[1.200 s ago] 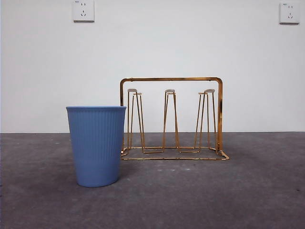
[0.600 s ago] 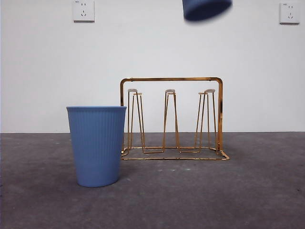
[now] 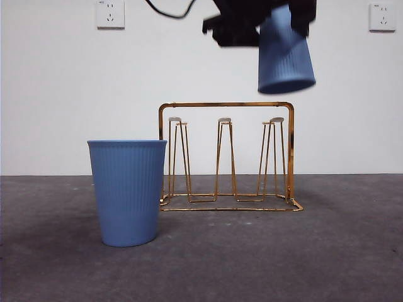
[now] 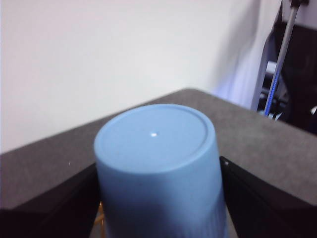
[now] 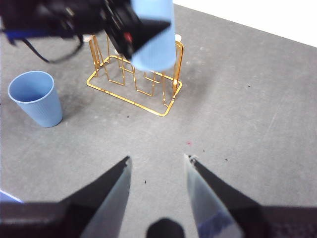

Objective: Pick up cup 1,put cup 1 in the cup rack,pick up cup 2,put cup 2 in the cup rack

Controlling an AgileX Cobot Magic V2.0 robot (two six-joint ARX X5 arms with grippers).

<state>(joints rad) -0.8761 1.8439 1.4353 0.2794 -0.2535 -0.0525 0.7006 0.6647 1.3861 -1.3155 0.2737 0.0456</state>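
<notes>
My left gripper (image 3: 271, 25) is shut on a light-blue ribbed cup (image 3: 286, 53), held upside down and slightly tilted in the air just above the right end of the gold cup rack (image 3: 227, 104). The left wrist view shows this cup's flat bottom (image 4: 158, 163) between the two black jaws. A second, identical blue cup (image 3: 128, 192) stands upright on the table, left of the rack and nearer the front. A small white speck shows on the held cup's bottom, but I cannot tell cup 1 from cup 2. My right gripper (image 5: 157, 158) hangs open high above the table, holding nothing.
From the right wrist view, the rack (image 5: 126, 99) lies beyond the standing cup (image 5: 35, 99), with grey table on all sides. Two wall sockets (image 3: 110, 14) (image 3: 382, 17) sit on the white wall behind. A black cable (image 3: 167, 12) trails from the left arm.
The left arm has come down into the front view with the upturned cup, which has dropped from the top edge to just above the rack's right end. The standing cup has not moved.
</notes>
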